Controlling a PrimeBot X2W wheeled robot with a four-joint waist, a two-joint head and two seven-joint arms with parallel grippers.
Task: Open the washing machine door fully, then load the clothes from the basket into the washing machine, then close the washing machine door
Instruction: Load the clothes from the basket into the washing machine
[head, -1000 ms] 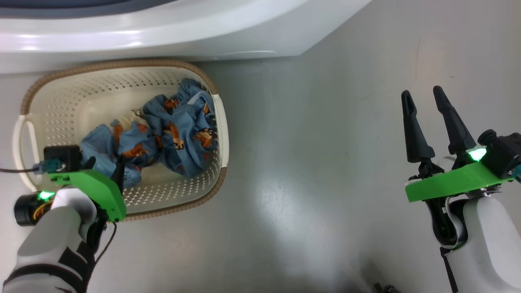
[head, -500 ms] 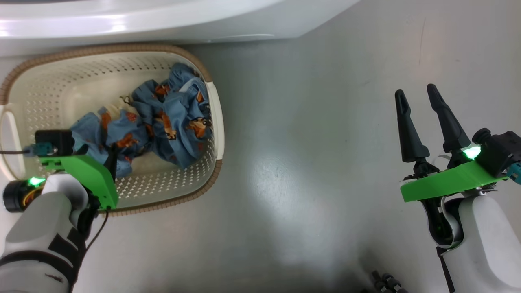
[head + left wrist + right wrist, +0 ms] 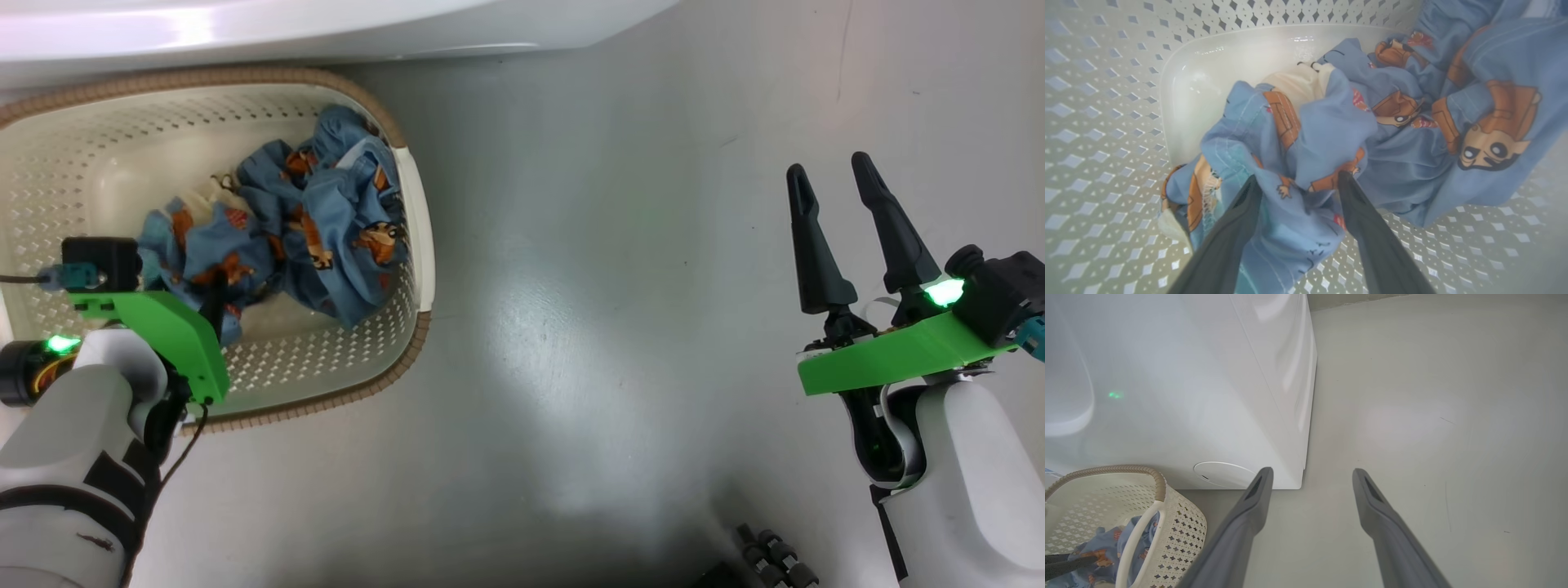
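**ITEM COUNT: LAUNDRY STATION**

Washing machine [image 3: 1167, 396]: one unit.
Basket [image 3: 204, 77]: one unit, with one handle [image 3: 1137, 539] in sight.
Clothes [image 3: 318, 237]: one crumpled bundle. The number of separate garments in it cannot be determined.
End effectors: two units, namely the left end effector [image 3: 1298, 179] and the right end effector [image 3: 829, 167].
Fingers [image 3: 816, 261]: two per end effector, four in total.
Green mounting plates [image 3: 163, 335]: two, one per arm.
Green indicator lights [image 3: 943, 291]: two, one per arm.
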